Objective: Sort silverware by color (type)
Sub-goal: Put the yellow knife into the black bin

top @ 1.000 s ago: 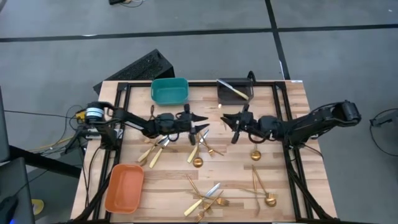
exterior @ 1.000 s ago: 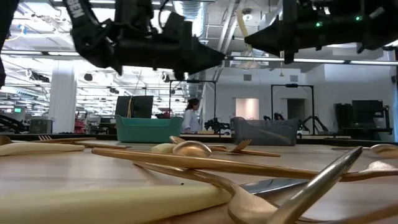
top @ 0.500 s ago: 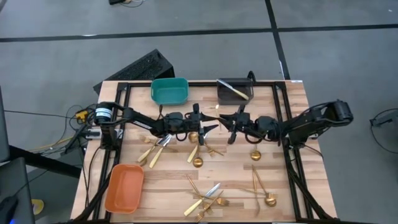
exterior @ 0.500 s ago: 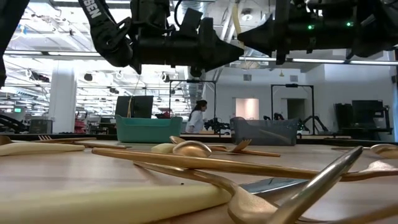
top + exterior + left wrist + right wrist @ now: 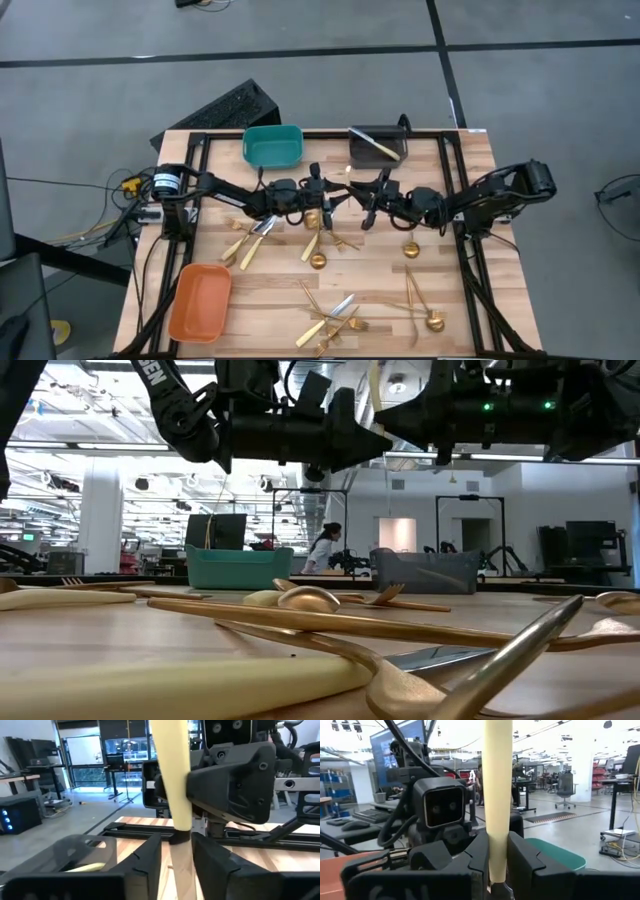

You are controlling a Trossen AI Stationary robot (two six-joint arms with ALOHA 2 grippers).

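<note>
Both grippers meet in mid-air over the table's middle. My right gripper is shut on a slim pale-gold utensil that stands upright; it also shows in the low view as the utensil. My left gripper faces it, open, its fingers on either side of the utensil's lower part without clear touch. Other gold silverware lies flat on the wood in loose groups. My right gripper pinches the utensil near its middle between its two fingers, coming level from the table's right side, across the utensil. The utensil is lifted clear of the table and stands upright between the fingers.
A teal bin and a grey bin holding one knife with a pale-yellow handle sit at the far edge. An orange bin sits near the near left corner. A black frame runs round the table. A person walks in the room behind.
My left gripper has moved toward the table's right, up to the right gripper, staying open. My right gripper has shifted a little toward the table's left with the utensil still upright in it. The two grippers now stand tip to tip.
</note>
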